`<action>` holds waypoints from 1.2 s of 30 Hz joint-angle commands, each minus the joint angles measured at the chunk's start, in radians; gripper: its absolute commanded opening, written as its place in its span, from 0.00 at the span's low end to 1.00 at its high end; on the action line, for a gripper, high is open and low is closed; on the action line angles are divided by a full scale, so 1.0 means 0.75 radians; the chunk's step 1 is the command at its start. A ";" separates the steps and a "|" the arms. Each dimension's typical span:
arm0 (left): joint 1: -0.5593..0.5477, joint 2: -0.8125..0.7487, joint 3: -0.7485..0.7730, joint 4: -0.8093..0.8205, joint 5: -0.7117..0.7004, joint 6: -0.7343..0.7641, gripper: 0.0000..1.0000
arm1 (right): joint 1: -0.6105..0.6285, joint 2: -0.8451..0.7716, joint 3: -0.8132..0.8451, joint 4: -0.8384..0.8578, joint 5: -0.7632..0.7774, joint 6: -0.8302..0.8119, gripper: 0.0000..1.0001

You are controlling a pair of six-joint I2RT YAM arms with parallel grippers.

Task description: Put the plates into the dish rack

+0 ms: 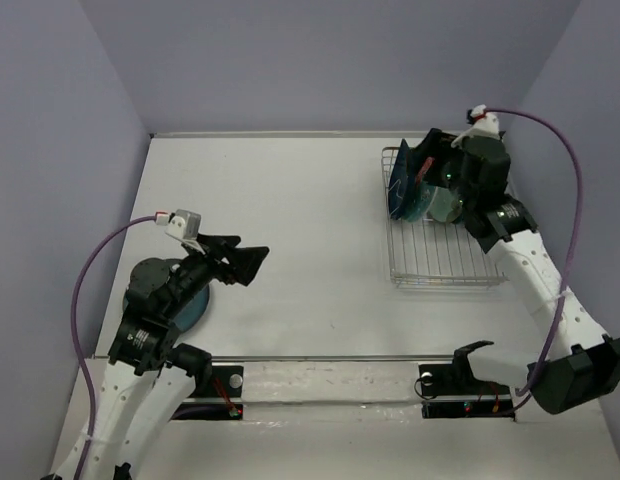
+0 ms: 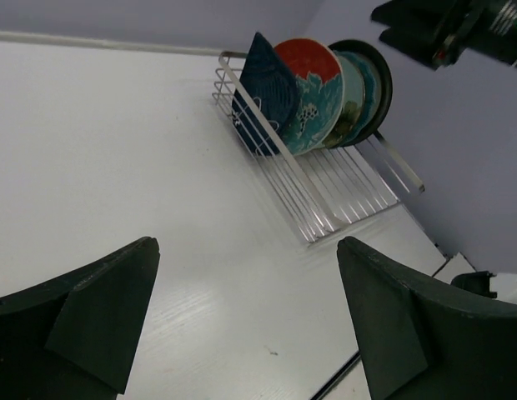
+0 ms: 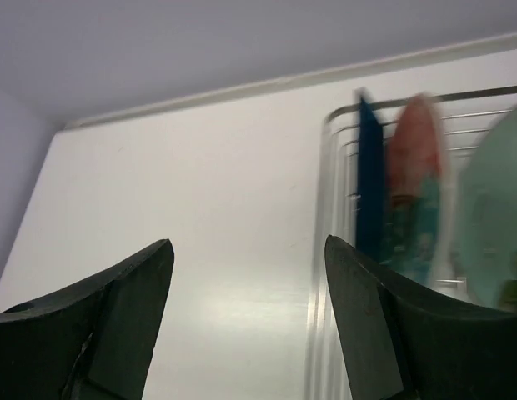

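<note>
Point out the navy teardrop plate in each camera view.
Top external: the navy teardrop plate stands upper right, at the rack's left end.
Left wrist: upper centre, leftmost of the standing plates.
Right wrist: right of centre, seen edge-on and blurred.
Shared landmark: the dish rack that holds it, with the red plate right beside it.

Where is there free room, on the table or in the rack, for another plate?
Free: the dish rack's near half, before the standing plates; the table between rack and left hand. Crowded: the rack's far end, where the right hand hovers.
</note>
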 commanded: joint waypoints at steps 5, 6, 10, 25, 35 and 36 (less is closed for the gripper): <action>-0.002 -0.079 0.463 0.074 -0.265 0.000 0.99 | 0.658 0.429 -0.064 0.422 -0.152 0.269 0.78; -0.002 -0.085 0.489 0.074 -0.285 0.007 0.99 | 0.711 0.493 -0.040 0.452 -0.156 0.298 0.78; 0.000 -0.107 0.610 0.071 -0.361 0.031 0.99 | 0.962 0.852 0.195 0.524 -0.211 0.347 0.78; -0.002 -0.064 0.553 0.100 -0.312 0.062 0.99 | 1.094 1.643 0.809 0.590 -0.534 0.717 0.69; -0.002 -0.064 0.518 0.102 -0.322 0.062 0.99 | 1.143 1.847 0.936 0.663 -0.741 0.870 0.65; -0.002 -0.064 0.516 0.100 -0.325 0.064 0.99 | 1.143 1.859 0.944 0.668 -0.765 0.885 0.65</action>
